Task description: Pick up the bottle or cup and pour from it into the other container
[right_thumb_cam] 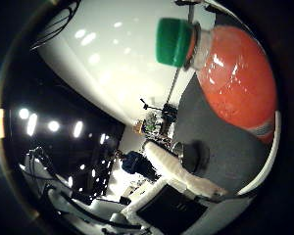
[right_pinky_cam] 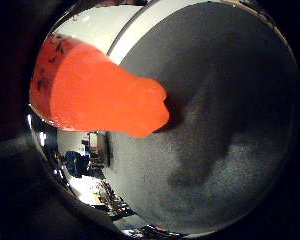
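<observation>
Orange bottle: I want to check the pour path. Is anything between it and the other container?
Nothing visible. The orange bottle, green cap on, is close to the palm. Only bare grey table lies between it and what looks like the other container.

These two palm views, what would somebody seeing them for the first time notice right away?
The bright orange bottle with its green cap still on stands out first, filling much of both views, so it is close to the palm. Behind it lies a dark grey surface, where a small metal cup stands apart from the bottle, near a white finger of the hand.
</observation>
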`<state>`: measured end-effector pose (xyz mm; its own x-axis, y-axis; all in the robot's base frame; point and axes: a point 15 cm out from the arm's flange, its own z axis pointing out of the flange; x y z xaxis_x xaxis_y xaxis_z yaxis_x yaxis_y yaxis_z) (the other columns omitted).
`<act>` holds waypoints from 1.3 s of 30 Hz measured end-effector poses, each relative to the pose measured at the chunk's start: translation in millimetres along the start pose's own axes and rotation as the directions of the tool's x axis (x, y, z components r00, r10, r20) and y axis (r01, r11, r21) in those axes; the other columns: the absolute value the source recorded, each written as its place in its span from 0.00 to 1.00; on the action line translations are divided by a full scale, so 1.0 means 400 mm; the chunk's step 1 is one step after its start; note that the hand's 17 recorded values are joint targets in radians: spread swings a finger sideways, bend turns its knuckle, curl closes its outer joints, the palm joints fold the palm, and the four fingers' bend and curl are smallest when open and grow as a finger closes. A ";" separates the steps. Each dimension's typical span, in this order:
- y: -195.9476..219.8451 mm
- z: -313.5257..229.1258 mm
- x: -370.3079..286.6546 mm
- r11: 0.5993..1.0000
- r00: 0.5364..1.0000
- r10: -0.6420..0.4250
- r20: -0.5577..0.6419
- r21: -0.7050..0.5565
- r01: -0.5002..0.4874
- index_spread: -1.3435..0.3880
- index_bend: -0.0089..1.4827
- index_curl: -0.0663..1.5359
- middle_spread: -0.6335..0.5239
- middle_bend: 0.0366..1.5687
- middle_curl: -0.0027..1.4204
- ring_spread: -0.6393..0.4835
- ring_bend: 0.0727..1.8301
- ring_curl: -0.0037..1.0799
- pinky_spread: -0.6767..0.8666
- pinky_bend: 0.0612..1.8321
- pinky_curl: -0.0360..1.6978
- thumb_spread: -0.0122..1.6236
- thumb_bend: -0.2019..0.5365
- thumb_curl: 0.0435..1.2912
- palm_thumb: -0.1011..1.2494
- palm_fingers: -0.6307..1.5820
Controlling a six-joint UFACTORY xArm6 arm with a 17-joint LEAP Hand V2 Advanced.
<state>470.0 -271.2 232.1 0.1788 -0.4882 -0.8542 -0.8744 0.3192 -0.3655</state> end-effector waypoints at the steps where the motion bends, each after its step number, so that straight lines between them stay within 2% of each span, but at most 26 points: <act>1: 0.003 0.007 0.000 1.000 1.000 -0.001 -0.001 -0.011 0.001 0.68 0.12 0.22 0.56 0.18 0.25 0.66 0.29 0.21 0.67 0.37 0.02 0.64 0.24 0.21 0.45 0.42; 9: 0.027 0.058 0.005 0.999 1.000 0.004 0.020 -0.046 -0.004 0.67 0.12 0.23 0.53 0.22 0.26 0.62 0.35 0.21 0.63 0.39 0.01 0.64 0.24 0.22 0.47 0.48; 14: 0.031 0.077 0.000 0.998 1.000 0.002 0.027 -0.057 -0.001 0.66 0.14 0.24 0.51 0.28 0.29 0.56 0.44 0.24 0.56 0.42 0.01 0.64 0.25 0.23 0.52 0.56; 18: 0.028 0.085 -0.009 0.998 1.000 -0.004 0.030 -0.066 0.006 0.64 0.14 0.26 0.48 0.35 0.32 0.51 0.50 0.27 0.47 0.45 0.01 0.64 0.26 0.26 0.58 0.64; 23: 0.033 0.103 -0.014 0.995 1.000 -0.007 0.026 -0.098 0.010 0.62 0.16 0.30 0.45 0.43 0.37 0.47 0.55 0.32 0.28 0.59 0.04 0.62 0.26 0.30 0.66 0.81; 26: 0.042 0.106 -0.018 0.992 1.000 -0.007 0.018 -0.129 0.009 0.61 0.27 0.37 0.44 0.52 0.41 0.45 0.59 0.37 0.21 0.64 0.08 0.58 0.25 0.34 0.72 0.85; 28: 0.050 0.120 -0.027 0.987 1.000 -0.009 0.021 -0.160 0.012 0.62 0.34 0.40 0.46 0.58 0.43 0.44 0.60 0.40 0.20 0.66 0.11 0.55 0.25 0.36 0.75 0.87; 37: 0.072 0.159 -0.086 0.969 0.998 -0.021 0.062 -0.244 0.036 0.65 0.63 0.53 0.47 0.76 0.48 0.41 0.70 0.50 0.28 0.78 0.23 0.46 0.26 0.47 0.84 0.84; 39: 0.067 0.151 -0.110 0.967 0.997 -0.042 0.057 -0.247 0.055 0.66 0.66 0.54 0.46 0.78 0.49 0.41 0.71 0.52 0.29 0.79 0.25 0.43 0.25 0.49 0.86 0.82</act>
<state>466.0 -192.3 237.7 0.2410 -0.4540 -0.8578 -0.9476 0.0810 -0.3091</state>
